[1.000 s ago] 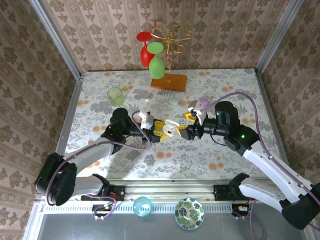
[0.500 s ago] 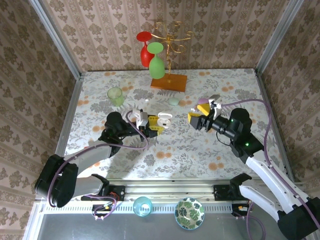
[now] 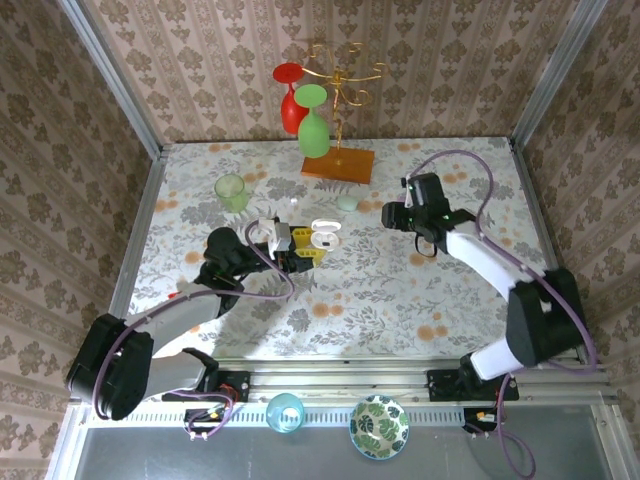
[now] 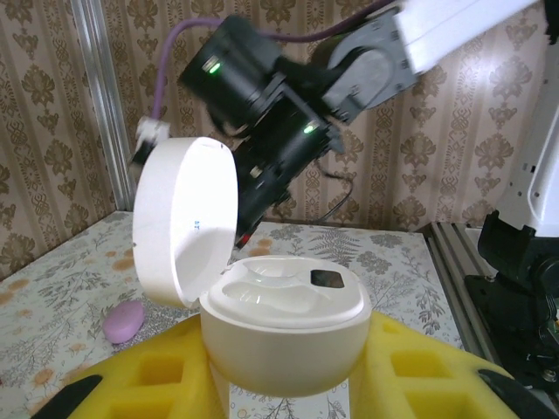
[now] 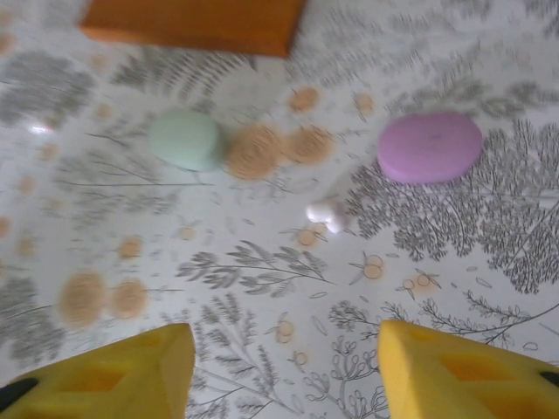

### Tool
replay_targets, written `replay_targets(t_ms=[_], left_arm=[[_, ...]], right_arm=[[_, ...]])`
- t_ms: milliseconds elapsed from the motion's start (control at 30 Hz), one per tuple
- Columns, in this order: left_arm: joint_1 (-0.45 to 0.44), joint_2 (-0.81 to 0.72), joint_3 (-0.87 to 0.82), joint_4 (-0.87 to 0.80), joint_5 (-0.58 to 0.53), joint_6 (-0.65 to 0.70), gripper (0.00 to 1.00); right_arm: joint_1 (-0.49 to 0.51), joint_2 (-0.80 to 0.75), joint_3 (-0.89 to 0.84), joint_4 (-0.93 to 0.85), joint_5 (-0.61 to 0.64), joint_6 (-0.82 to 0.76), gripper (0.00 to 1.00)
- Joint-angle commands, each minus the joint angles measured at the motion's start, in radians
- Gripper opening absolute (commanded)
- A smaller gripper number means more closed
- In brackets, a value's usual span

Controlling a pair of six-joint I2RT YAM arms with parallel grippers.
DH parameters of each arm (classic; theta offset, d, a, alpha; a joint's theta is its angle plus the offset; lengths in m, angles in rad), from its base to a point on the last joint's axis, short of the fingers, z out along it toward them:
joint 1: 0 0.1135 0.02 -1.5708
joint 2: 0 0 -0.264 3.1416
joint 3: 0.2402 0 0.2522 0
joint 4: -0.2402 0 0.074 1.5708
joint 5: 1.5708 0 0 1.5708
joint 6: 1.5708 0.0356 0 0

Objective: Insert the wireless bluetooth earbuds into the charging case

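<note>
While right tool (image 5: pixel 284 335) gapes, earbud (image 5: pixel 325 212) (seemingly) lies free.

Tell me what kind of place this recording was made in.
Probably a staged robot test cell, not a home: wallpapered panels box in a floral-covered table, and the left arm and right arm are bolted to a rail at its near edge.
</note>
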Motion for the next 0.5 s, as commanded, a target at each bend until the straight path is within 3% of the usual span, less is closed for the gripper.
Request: replay_targets(t_ms=[0,200,467], left_arm=[[0.009,-0.009,-0.006,0.034,-0.001,-0.014,0.27],[0.009,-0.007,-0.009,0.035,0.002,-0.015,0.27],[0.011,-0.008,-0.018,0.042,0.004,-0.012,0.27]], right_arm=[[-0.006,0.113,0.096,-0.107,0.069,0.020,0.53],[-0.006,0.324,0.251,-0.130,0.048,0.022,0.46],[-0.035,0.503,0.417,-0.159,-0.005,-0.032,0.46]])
